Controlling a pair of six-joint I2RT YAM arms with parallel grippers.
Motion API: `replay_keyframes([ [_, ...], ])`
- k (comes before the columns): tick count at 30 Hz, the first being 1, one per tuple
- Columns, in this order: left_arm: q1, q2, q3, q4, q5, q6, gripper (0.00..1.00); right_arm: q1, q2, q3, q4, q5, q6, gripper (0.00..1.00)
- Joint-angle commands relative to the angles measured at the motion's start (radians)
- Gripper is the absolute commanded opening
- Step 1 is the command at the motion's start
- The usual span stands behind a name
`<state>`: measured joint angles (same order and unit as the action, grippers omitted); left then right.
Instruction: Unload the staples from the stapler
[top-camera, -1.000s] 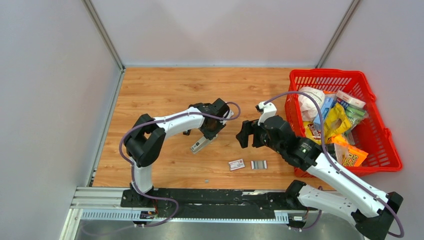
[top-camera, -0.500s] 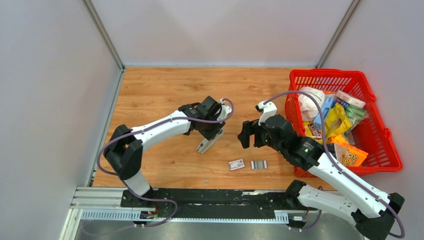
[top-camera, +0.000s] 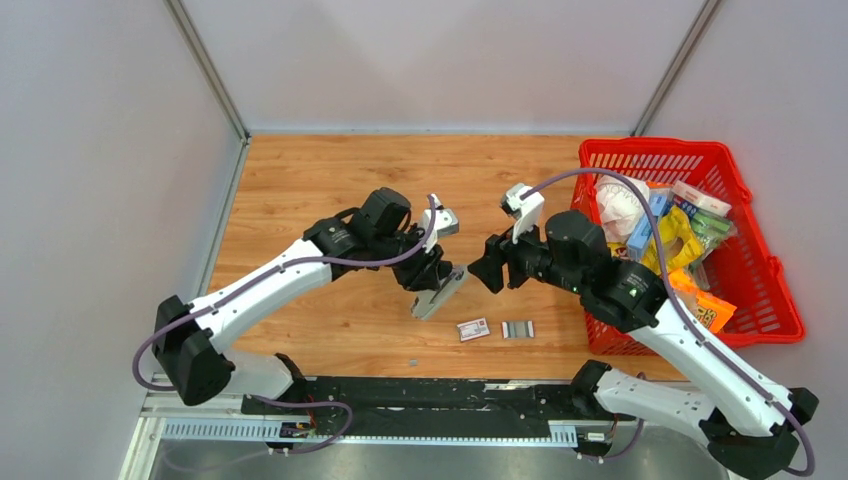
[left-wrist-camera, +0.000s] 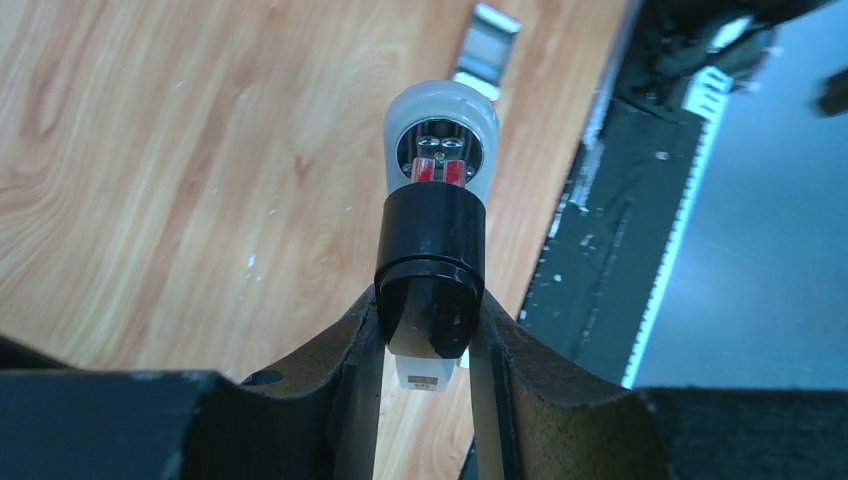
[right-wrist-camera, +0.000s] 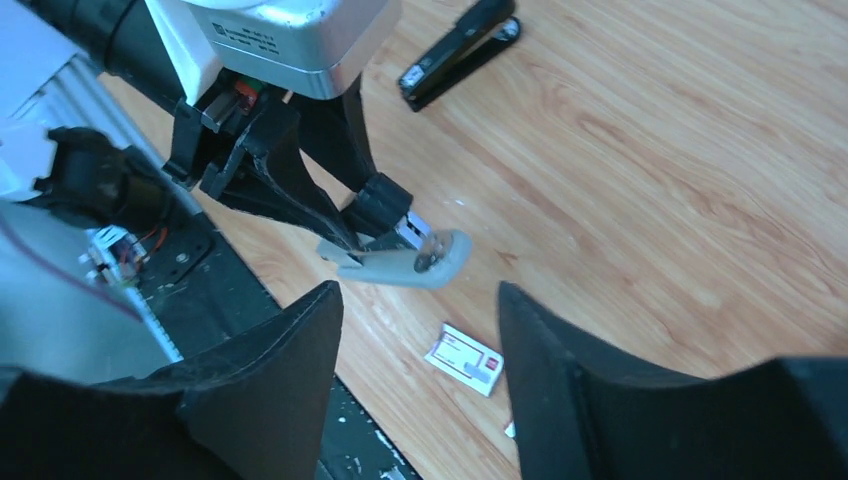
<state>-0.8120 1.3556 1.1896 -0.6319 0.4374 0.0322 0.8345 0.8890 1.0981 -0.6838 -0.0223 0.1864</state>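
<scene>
L claw (left-wrist-camera: 425, 322) pinches stapler (top-camera: 438, 293) mid-air, long axis slanting down at table (top-camera: 330, 180). R claw (right-wrist-camera: 418, 295) spread, empty, just right of stapler. Staples (top-camera: 517, 329) lie below stapler, near-right, beside box (top-camera: 473, 329).

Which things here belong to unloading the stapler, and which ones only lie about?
Job: grey stapler in the left gripper; staples strip on the table.
Lying about: white-and-red box; black stapler; red basket of snack packets.
</scene>
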Motion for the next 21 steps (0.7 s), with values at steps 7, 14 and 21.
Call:
replay_keyframes([
  [7, -0.004, -0.182, -0.012, 0.041, 0.334, 0.040, 0.00, -0.002, 0.070, 0.135, -0.040, -0.378, -0.114, 0.32],
  [14, -0.004, -0.237, -0.018, 0.032, 0.389, 0.043, 0.00, 0.000, 0.096, 0.167, -0.051, -0.458, -0.123, 0.07],
  [21, -0.004, -0.250, -0.028, 0.038, 0.391, 0.043, 0.00, 0.008, 0.102, 0.152, -0.054, -0.499, -0.123, 0.00],
])
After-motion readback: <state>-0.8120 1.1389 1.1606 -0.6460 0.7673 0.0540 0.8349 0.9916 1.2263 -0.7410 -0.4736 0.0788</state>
